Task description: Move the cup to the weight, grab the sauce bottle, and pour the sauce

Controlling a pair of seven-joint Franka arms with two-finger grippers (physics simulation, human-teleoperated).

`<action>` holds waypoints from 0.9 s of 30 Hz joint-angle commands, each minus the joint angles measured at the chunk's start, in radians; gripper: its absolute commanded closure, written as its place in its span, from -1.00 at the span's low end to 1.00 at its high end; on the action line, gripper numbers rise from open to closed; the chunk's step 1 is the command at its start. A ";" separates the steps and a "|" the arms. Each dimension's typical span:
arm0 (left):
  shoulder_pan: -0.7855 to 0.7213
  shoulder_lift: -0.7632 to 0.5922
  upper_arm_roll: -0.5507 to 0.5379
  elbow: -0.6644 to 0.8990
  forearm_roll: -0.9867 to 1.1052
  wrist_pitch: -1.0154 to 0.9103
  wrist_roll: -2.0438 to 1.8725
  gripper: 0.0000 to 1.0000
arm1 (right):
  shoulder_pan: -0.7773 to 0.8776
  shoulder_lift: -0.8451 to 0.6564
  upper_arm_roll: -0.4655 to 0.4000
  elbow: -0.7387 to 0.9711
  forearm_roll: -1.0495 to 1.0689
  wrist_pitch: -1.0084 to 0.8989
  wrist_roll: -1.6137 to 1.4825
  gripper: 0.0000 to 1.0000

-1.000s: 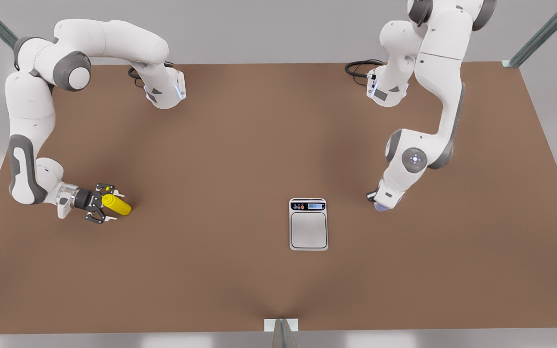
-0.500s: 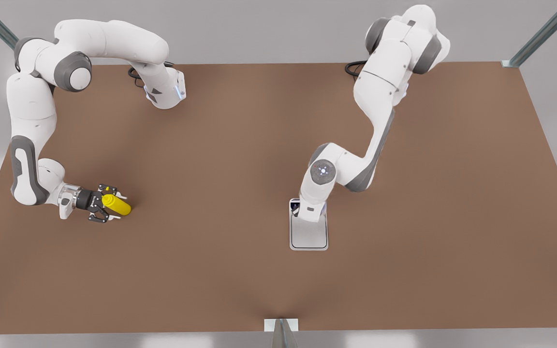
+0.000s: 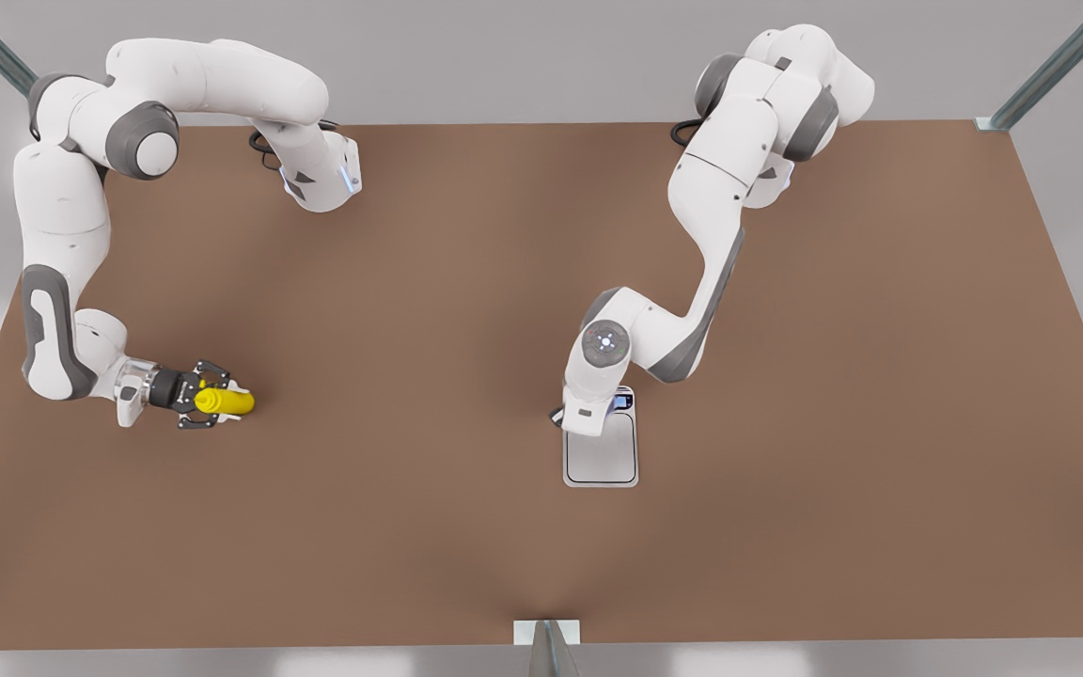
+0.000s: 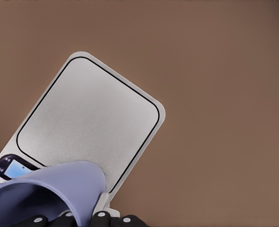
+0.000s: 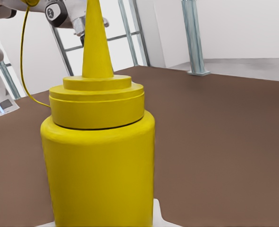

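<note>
on the brown bench [image 3: 429,527] we see the weight [image 3: 601,449] just right of centre, and our left gripper [image 4: 82,220] above its display end, fingers clenched on the tilted cup [image 4: 49,196]. at nine o'clock, our right gripper [image 3: 198,401] has its fingers closed around the sauce bottle [image 3: 224,401].

Right gripper [image 3: 208,402] clamps sauce bottle [image 3: 225,401].
</note>
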 commanded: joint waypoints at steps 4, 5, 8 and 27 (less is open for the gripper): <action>0.000 0.011 0.000 0.018 -0.003 0.001 -0.017 0.54 | -0.002 -0.029 -0.003 0.038 -0.004 -0.007 0.060 -0.13; 0.000 0.011 0.000 0.018 -0.003 0.001 -0.015 0.14 | 0.004 -0.057 -0.005 0.040 -0.007 -0.004 0.103 -0.13; 0.000 0.011 0.002 0.020 -0.003 0.001 -0.017 -0.07 | 0.021 -0.120 -0.006 0.100 -0.058 -0.004 0.245 -0.13; 0.017 -0.116 0.034 0.074 -0.008 -0.184 0.005 -0.17 | 0.407 -0.299 -0.006 0.558 -0.839 0.039 1.279 -0.13</action>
